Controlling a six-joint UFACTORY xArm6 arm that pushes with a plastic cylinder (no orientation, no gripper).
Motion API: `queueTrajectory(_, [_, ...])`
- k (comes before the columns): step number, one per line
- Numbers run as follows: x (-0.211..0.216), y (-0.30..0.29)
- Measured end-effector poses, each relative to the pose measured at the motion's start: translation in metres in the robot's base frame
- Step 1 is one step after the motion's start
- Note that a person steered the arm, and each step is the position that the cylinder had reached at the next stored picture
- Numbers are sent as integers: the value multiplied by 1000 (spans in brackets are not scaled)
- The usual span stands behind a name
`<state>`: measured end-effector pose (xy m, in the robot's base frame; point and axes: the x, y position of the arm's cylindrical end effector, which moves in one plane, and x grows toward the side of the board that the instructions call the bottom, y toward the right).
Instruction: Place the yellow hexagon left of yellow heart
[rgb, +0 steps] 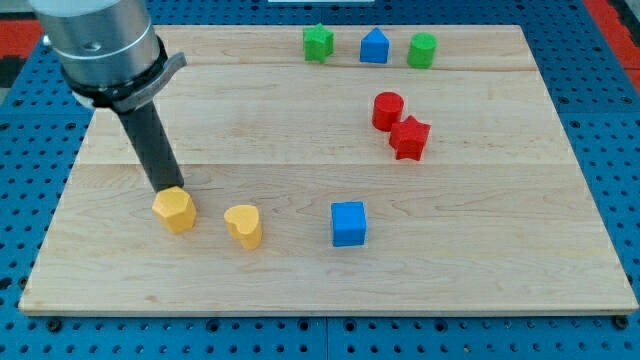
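The yellow hexagon (174, 210) lies on the wooden board at the view's lower left. The yellow heart (243, 225) lies just to its right, a small gap between them. My tip (167, 188) stands at the hexagon's top edge, touching or nearly touching it, with the dark rod rising up and to the left toward the arm's grey body.
A blue cube (348, 223) lies right of the heart. A red cylinder (387, 110) and a red star-like block (409, 138) sit at the centre right. A green block (318, 43), a blue block (374, 46) and a green cylinder (422, 50) line the top edge.
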<state>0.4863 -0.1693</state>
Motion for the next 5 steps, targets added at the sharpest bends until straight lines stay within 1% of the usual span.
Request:
queueTrajectory(1, [18,5])
queueTrajectory(2, [18,8])
queueTrajectory(3, [4,33])
queueTrajectory(4, [-7,88])
queueTrajectory(5, [-18,156])
